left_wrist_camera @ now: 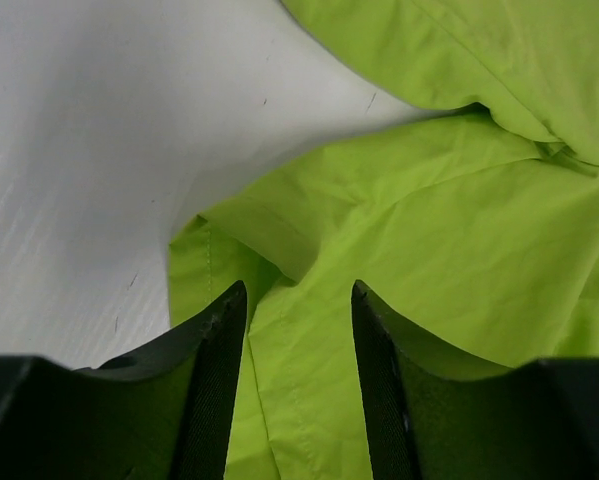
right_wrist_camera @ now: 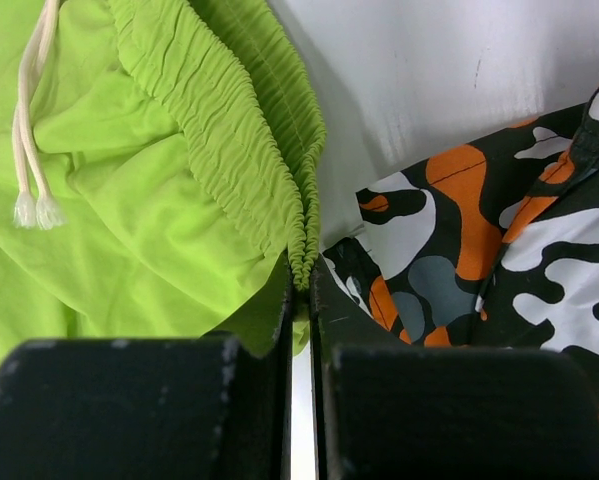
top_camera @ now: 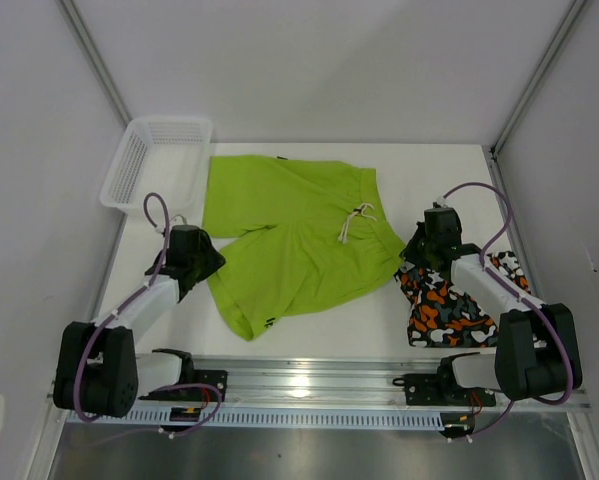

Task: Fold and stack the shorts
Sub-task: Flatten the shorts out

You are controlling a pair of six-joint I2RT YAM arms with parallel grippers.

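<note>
The lime green shorts lie spread flat in the middle of the table, waistband to the right, white drawstring on top. The camouflage shorts lie crumpled at the right, partly under the right arm. My left gripper is open, its fingers astride the hem of the near leg. My right gripper is shut on the elastic waistband of the green shorts, with the camouflage shorts right beside it.
A white mesh basket stands at the back left corner. The frame posts and side walls close in the table on both sides. A metal rail runs along the near edge between the arm bases.
</note>
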